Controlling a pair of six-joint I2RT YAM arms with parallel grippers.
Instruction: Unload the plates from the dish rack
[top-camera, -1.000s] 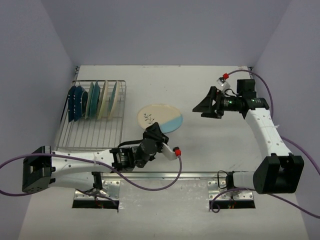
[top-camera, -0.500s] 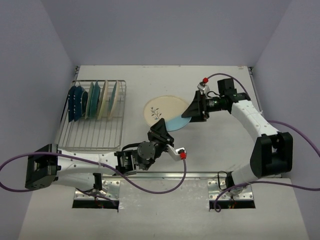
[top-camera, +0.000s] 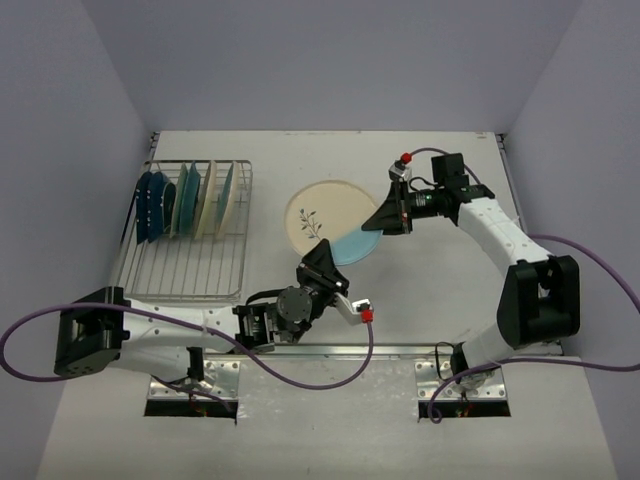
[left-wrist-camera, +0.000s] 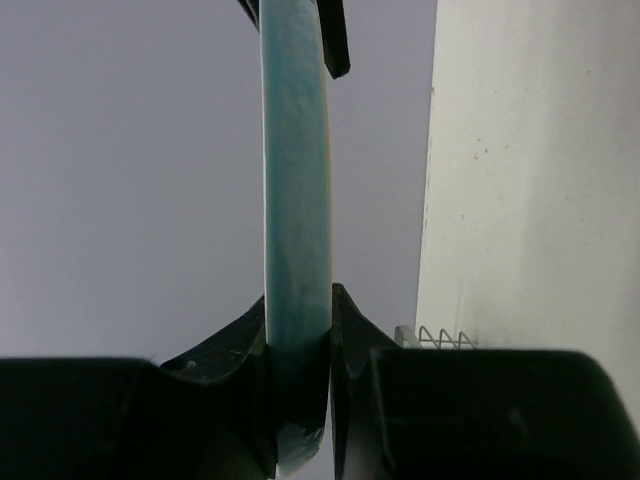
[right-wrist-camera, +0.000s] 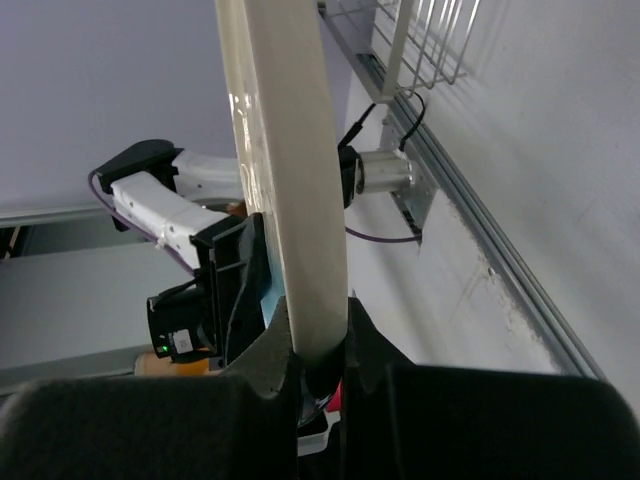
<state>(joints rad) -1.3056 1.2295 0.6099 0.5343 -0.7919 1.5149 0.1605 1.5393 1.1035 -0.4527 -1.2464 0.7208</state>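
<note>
A cream-and-light-blue plate (top-camera: 325, 213) with a dark sprig hangs over the table's middle, held at its near and right edges. My left gripper (top-camera: 325, 266) is shut on its light-blue near edge (left-wrist-camera: 296, 200). My right gripper (top-camera: 379, 222) is shut on its cream right rim (right-wrist-camera: 285, 150). In the left wrist view the left gripper (left-wrist-camera: 298, 300) has both jaws pressed against the rim. In the right wrist view the right gripper (right-wrist-camera: 318, 322) pinches the rim the same way. The dish rack (top-camera: 185, 265) at the left holds several upright plates: navy (top-camera: 150, 205), teal (top-camera: 187, 198), cream (top-camera: 208, 198) and pale blue (top-camera: 228, 195).
A metal rail (top-camera: 330, 350) runs along the table's near edge between the arm bases. Purple cables (top-camera: 320, 375) loop beside both arms. Lavender walls (top-camera: 60, 150) close in the table at left, back and right.
My right gripper swung in from the right and closed on the plate's rim. My left gripper carried the plate a little towards the right arm and stayed shut on it.
</note>
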